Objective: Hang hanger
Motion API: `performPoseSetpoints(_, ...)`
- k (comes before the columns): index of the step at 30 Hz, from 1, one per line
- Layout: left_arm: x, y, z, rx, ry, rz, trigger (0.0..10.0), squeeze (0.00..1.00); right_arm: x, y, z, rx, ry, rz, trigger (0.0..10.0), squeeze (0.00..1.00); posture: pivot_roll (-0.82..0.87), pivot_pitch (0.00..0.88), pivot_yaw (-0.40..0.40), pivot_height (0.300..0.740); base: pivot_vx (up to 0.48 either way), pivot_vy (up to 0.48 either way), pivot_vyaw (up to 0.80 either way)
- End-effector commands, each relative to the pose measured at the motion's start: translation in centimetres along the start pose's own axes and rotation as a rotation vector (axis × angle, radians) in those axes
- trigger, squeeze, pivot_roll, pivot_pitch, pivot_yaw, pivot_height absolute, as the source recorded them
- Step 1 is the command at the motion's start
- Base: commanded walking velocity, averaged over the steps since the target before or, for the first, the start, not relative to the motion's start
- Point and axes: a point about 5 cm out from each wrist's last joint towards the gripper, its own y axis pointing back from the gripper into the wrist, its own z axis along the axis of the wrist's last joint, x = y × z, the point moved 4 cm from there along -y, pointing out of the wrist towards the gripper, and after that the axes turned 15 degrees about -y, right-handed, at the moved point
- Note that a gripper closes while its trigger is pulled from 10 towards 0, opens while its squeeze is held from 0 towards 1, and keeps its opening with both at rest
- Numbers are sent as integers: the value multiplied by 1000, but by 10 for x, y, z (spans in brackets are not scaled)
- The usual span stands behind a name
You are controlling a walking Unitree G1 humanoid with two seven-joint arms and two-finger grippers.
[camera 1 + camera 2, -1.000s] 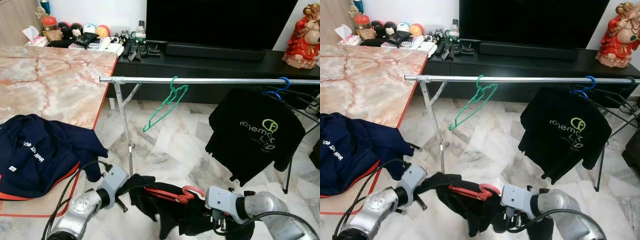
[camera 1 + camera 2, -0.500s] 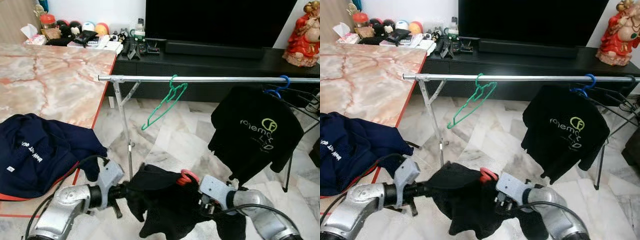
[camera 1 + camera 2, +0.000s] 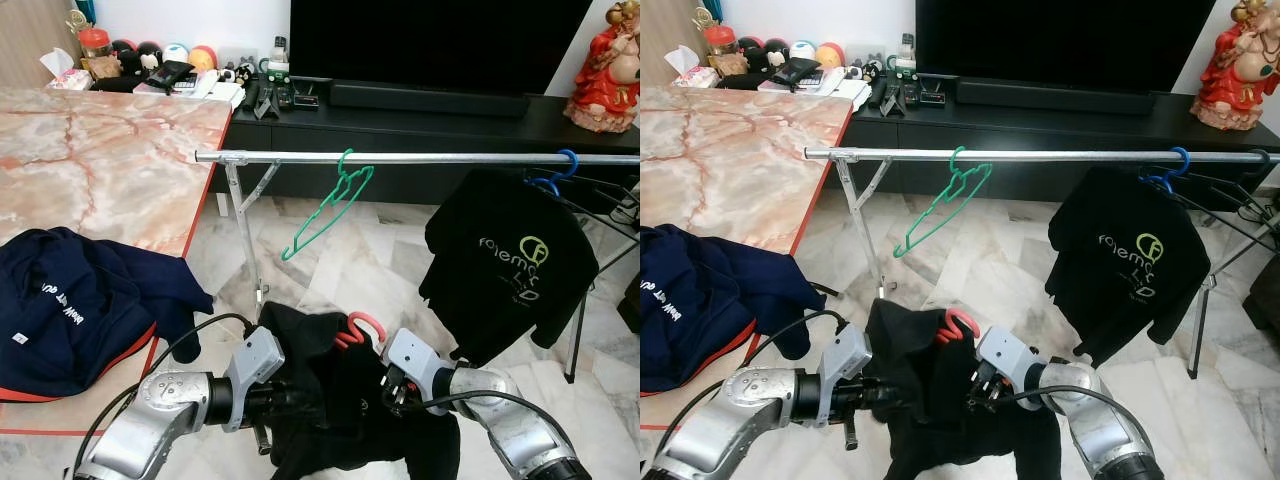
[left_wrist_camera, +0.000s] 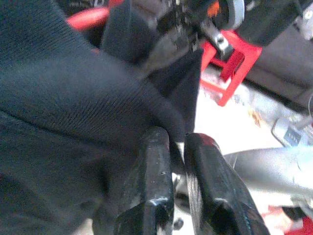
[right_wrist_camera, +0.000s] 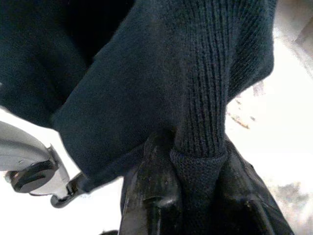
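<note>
You had the black knitted garment (image 3: 335, 405) on its red plastic hanger (image 3: 357, 327) at the lower centre of the frame, below the silver metal rail (image 3: 420, 158). Your left hand (image 4: 178, 161) was clenched on a fold of it, and your right hand (image 5: 188, 196) gripped its ribbed edge.

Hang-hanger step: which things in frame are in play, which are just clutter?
In play:
- red hanger inside the black garment
- left hand and right hand, both shut on the black garment
- metal rail

Clutter:
- green hanger
- hung black T-shirt
- navy jacket
- red statue
</note>
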Motion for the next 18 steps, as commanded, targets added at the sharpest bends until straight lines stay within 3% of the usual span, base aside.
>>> performPoseSetpoints(1, -10, 1, -1, 13, 10, -53, 10000, 1000, -5, 3, 10, -53, 11, -14, 0, 0, 4, 81, -38, 740, 0, 0, 0)
performPoseSetpoints(10, -14, 6, -4, 51, -3, -73, 10000, 1000, -3, 0, 16, -111, 35, 1, 0, 0, 8, 71, -33, 740, 0, 0, 0)
performPoseSetpoints(12, -7, 9, -3, 63, -15, -42, 10000, 1000, 1, 4, 8, -79, 77, 59, 0, 0, 8, 68, -33, 740, 0, 0, 0)
performPoseSetpoints(18, -8, 14, -4, 85, -25, -79, 10000, 1000, 11, 14, -8, -9, 151, 174, 0, 0, 7, 68, -37, 740, 0, 0, 0)
